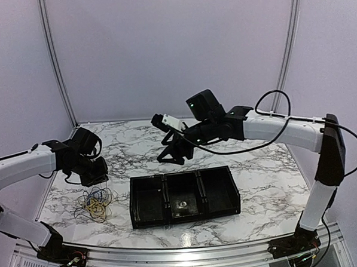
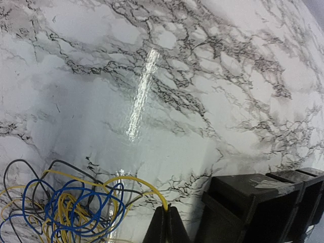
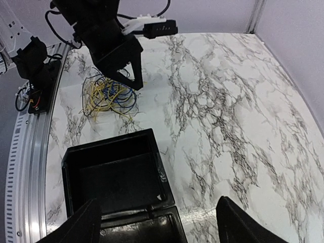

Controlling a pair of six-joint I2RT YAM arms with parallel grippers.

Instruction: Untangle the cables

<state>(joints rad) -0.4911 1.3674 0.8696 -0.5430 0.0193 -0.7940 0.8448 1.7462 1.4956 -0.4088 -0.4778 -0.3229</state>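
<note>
Yellow cable pinched in left gripper | right gripper spread wide, moving | lift slowly — blue loops may snag.

Bright overhead light leaves a glare streak on the marble table (left wrist view soft)

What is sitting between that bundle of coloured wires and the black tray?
Nothing but bare marble tabletop separates the cables from the black three-compartment tray, clearest in the top external view.
</note>
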